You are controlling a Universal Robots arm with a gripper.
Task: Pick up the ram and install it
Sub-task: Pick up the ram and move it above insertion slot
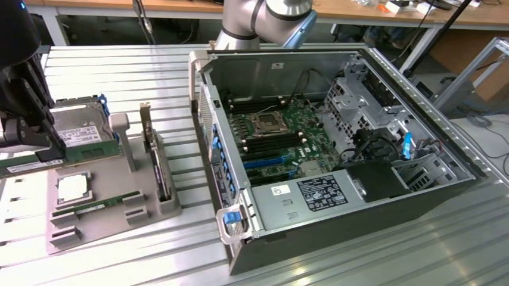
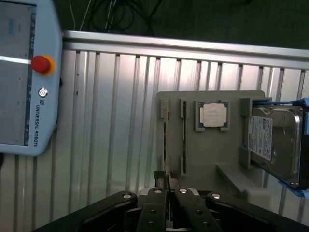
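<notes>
The ram [image 1: 20,167] is a thin green stick, and my gripper [image 1: 47,156] is shut on it at the exterior view's far left, over the grey holder [image 1: 119,205]. In the wrist view the ram [image 2: 167,145] shows edge-on as a thin line running away from my gripper [image 2: 167,186], whose black fingers [image 2: 155,193] press on it from both sides. It lines up with the holder's outermost slot. The open computer case [image 1: 445,196] lies on its side at the exterior view's right, with its motherboard [image 1: 278,128] exposed.
The grey holder [image 2: 212,159] also carries another green stick [image 1: 92,208], a processor [image 2: 212,115], a silver hard drive [image 2: 273,140] and a dark expansion card on edge [image 1: 155,155]. A teach pendant [image 2: 24,77] lies on the ribbed metal table [image 2: 116,121].
</notes>
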